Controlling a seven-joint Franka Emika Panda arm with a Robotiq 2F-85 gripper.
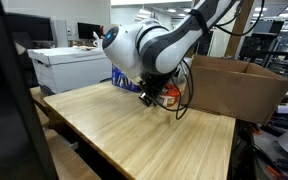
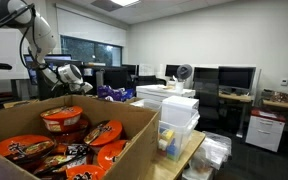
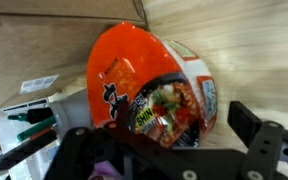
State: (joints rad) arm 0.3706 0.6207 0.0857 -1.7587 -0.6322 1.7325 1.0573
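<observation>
Claw (image 3: 169,142) gapes before a round, glossy orange noodle bowl (image 3: 149,85).

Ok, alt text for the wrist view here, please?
An orange noodle bowl fills the middle, its printed lid toward the camera, on a wooden table. The open gripper comes in from the bottom edge, its black fingers either side of the bowl.

An orange-red instant noodle bowl (image 3: 149,95) stands upright on the table.

the arm (image 1: 156,45) arches down, wrist bent low, jaws spread wide apart.
</observation>
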